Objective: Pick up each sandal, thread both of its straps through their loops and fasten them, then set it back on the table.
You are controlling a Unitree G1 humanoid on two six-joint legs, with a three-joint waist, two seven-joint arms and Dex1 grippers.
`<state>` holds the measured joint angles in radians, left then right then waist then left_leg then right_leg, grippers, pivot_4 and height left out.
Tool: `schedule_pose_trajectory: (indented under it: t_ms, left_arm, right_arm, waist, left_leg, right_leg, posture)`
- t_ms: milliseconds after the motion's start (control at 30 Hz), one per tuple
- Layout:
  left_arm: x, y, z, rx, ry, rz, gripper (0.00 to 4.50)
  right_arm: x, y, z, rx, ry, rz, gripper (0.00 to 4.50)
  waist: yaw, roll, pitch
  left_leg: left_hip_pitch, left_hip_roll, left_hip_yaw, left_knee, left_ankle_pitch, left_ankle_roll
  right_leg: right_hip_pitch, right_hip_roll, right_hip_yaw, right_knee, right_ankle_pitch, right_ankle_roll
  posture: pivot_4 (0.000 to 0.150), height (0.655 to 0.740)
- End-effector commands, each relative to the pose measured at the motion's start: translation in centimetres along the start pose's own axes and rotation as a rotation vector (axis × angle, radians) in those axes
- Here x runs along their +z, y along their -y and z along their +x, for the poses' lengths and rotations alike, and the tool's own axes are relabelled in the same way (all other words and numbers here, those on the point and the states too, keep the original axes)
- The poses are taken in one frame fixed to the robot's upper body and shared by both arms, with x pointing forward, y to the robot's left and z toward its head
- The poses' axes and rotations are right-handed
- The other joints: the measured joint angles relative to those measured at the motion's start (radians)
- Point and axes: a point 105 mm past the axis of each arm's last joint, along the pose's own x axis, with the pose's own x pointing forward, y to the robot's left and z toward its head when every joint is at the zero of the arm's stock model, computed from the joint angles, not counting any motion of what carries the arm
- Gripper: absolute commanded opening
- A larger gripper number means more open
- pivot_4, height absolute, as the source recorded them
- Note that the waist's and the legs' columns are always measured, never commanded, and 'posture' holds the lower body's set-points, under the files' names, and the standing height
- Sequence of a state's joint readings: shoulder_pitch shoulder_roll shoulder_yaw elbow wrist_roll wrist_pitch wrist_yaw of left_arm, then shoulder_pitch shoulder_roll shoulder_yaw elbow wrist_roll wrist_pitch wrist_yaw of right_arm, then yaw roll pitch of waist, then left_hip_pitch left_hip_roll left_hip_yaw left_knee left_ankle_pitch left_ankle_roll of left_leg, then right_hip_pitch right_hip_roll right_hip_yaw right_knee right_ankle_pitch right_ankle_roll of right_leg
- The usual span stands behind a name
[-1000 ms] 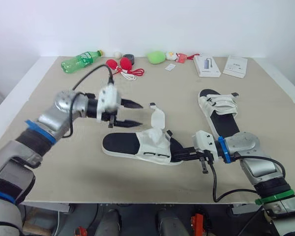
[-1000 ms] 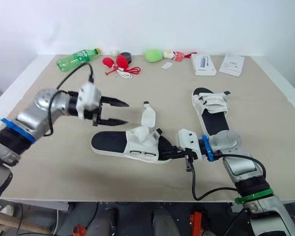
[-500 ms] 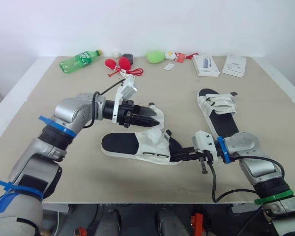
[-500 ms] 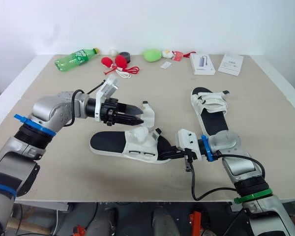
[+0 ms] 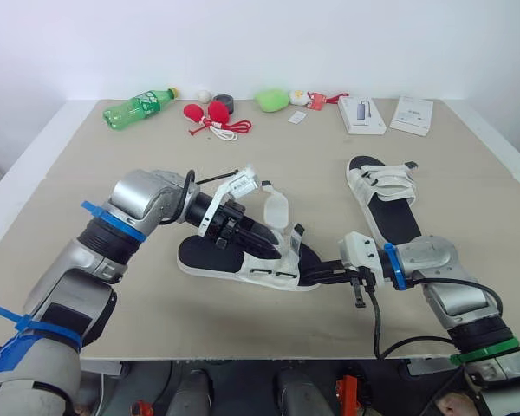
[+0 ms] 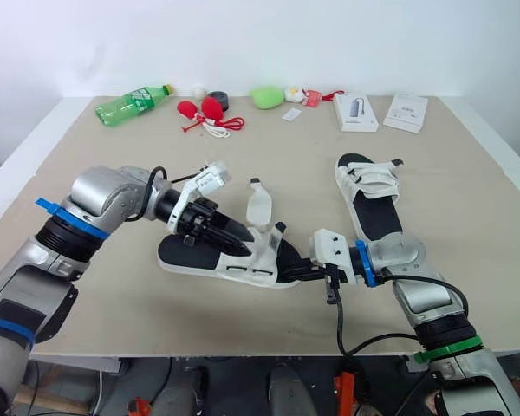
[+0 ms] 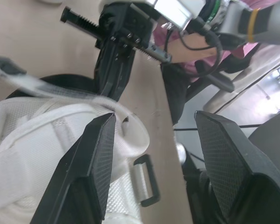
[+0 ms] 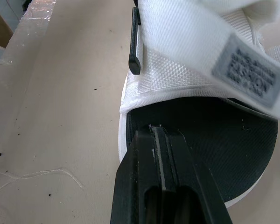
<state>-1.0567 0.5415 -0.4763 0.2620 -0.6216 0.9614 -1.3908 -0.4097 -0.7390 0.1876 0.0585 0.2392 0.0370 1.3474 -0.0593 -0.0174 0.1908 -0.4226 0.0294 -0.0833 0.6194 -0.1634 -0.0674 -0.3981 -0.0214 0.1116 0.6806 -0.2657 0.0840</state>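
Field: Half a second on, the robot's left gripper (image 5: 267,246) has moved across from beside the raised strap to above the webbing of the white-strapped, black-soled near sandal (image 5: 210,254), which lies where it lay.

Desk: Where does the sandal sit, and who has it?

Field: It lies flat on the beige tabletop (image 5: 113,303), front centre, lengthwise across the robot's reach. The right gripper (image 5: 327,275) is closed tight on the right-hand end of the sole, pinning it. The left gripper's black fingers (image 7: 95,158) stand apart over the webbing, with the small black plastic loop (image 7: 147,179) just beside them. One loose white strap (image 5: 277,210) stands up, unthreaded.

Desk: So what does a clean job call for?

Field: By my reading, threading has not begun. The left gripper should pinch the loose strap near its tip, not mid-length, so the end stays stiff enough to aim at the loop. The right should hold the sole steady, since soft webbing is likely to fold if pushed. Then feed the strap through, draw it back and press the fastening flat.

Desk: Anything nearby?

Field: A second white-strapped black sandal (image 5: 386,195) lies apart from the first, beyond the right arm. A green plastic bottle (image 5: 140,107) and two white boxes (image 5: 364,115) sit along the far edge, well away from the work.
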Motion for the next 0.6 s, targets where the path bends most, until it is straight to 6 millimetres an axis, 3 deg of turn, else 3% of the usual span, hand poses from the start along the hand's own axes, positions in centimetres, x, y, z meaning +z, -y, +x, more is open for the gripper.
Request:
schedule_pose_trajectory:
  t_ms: [33,600]
  left_arm:
    - [0.3,0.0,0.6,-0.012,-0.021,0.0,2.76]
    - [0.4,-0.5,4.0,-0.038,-0.065,0.019,2.76]
  right_arm:
    - [-0.2,-0.2,-0.1,0.012,-0.023,-0.001,0.0]
    - [-0.3,-0.2,0.0,0.007,-0.025,-0.002,0.0]
  waist:
    - [0.0,0.0,0.0]
    - [0.0,0.0,0.0]
  left_leg:
    - [0.0,0.0,0.0,0.0,0.0,0.0]
    - [0.0,0.0,0.0,0.0,0.0,0.0]
  right_leg:
    - [0.0,0.0,0.0,0.0,0.0,0.0]
    - [0.0,0.0,0.0,0.0,0.0,0.0]
  posture:
    - [0.15,0.74]
    - [0.15,0.74]
